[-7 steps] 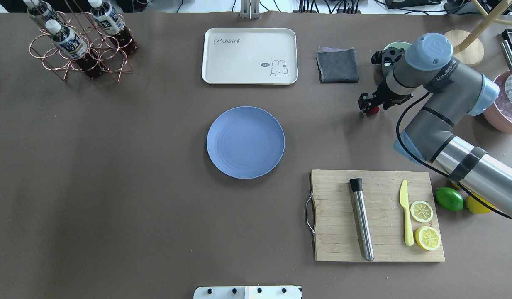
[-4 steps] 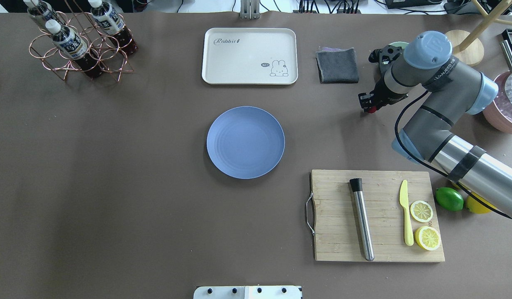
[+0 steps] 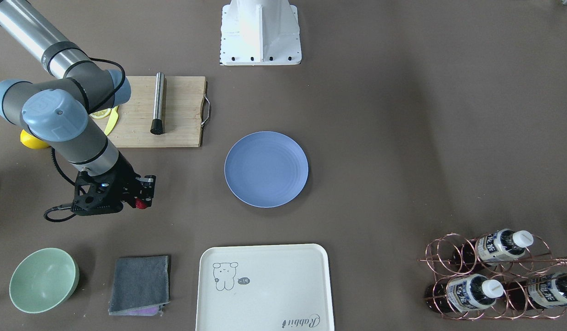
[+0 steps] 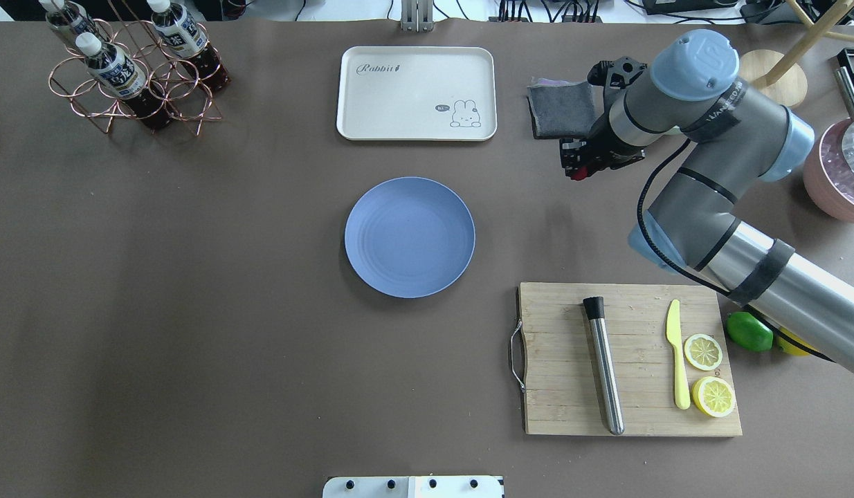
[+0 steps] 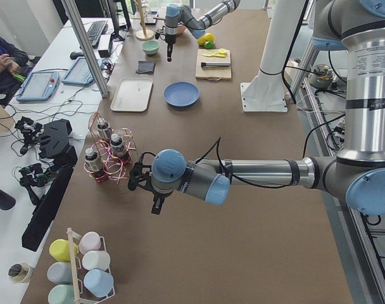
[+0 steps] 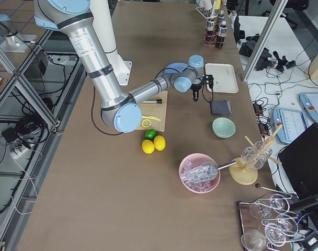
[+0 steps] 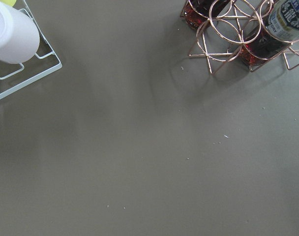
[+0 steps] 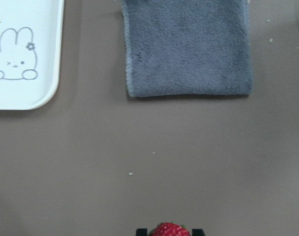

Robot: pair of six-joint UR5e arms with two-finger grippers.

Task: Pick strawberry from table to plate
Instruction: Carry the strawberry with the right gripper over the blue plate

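My right gripper (image 4: 576, 164) is shut on the small red strawberry (image 4: 578, 174), holding it above the brown table (image 4: 192, 311) just in front of the grey cloth. The front-facing view shows the strawberry (image 3: 141, 204) between the black fingers, and it peeks in at the bottom edge of the right wrist view (image 8: 169, 229). The blue plate (image 4: 410, 237) lies bare at mid-table, well to the left of that gripper. My left gripper (image 5: 156, 204) shows only in the exterior left view, near the bottle rack, and I cannot tell whether it is open or shut.
A cream tray (image 4: 416, 93) and a grey cloth (image 4: 562, 111) lie at the far side. The wooden board (image 4: 628, 415) carries a steel muddler, a yellow knife and lemon slices. A copper bottle rack (image 4: 133, 69) stands far left, a green bowl (image 3: 43, 279) beside the cloth.
The right gripper has moved left towards the plate and slightly farther from the robot, carrying the strawberry. It now sits beside the grey cloth's near corner.
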